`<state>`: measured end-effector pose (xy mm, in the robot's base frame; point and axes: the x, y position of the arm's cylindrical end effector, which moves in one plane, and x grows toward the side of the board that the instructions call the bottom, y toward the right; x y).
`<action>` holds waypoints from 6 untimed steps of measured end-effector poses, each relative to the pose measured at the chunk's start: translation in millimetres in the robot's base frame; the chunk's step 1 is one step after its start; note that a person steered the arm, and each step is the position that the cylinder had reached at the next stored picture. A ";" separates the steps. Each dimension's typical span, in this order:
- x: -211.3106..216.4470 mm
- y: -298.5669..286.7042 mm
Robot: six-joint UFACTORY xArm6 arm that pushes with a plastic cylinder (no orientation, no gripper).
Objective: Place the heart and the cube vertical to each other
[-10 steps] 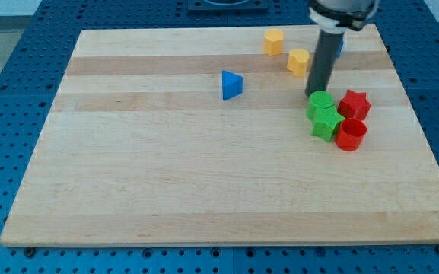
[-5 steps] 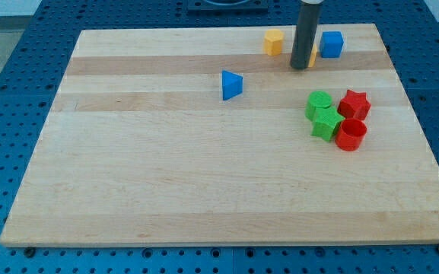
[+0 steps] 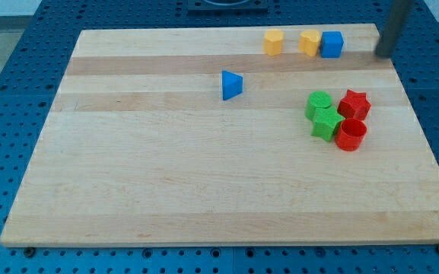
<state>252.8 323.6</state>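
Note:
The blue cube (image 3: pixel 332 44) sits near the view's top edge of the wooden board (image 3: pixel 166 175). A yellow block (image 3: pixel 309 43), possibly the heart, touches the cube's left side. A second yellow block (image 3: pixel 273 42) sits a little further left in the same row. My rod is blurred at the view's top right. My tip (image 3: pixel 384 55) is at the board's right edge, to the right of the blue cube and apart from every block.
A blue triangular block (image 3: pixel 231 84) lies above the view's centre. At the right is a cluster: two green blocks (image 3: pixel 319 103) (image 3: pixel 326 122), a red star (image 3: pixel 354 104) and a red cylinder (image 3: pixel 350 135).
My rod went from the green cluster up to the lower yellow block, which now sits higher, against the blue cube's left side. The rod then swept to the view's top right.

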 end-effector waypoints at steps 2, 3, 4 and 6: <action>-41.0 -99.9; 6.5 -127.8; 51.4 -137.1; 107.9 -142.8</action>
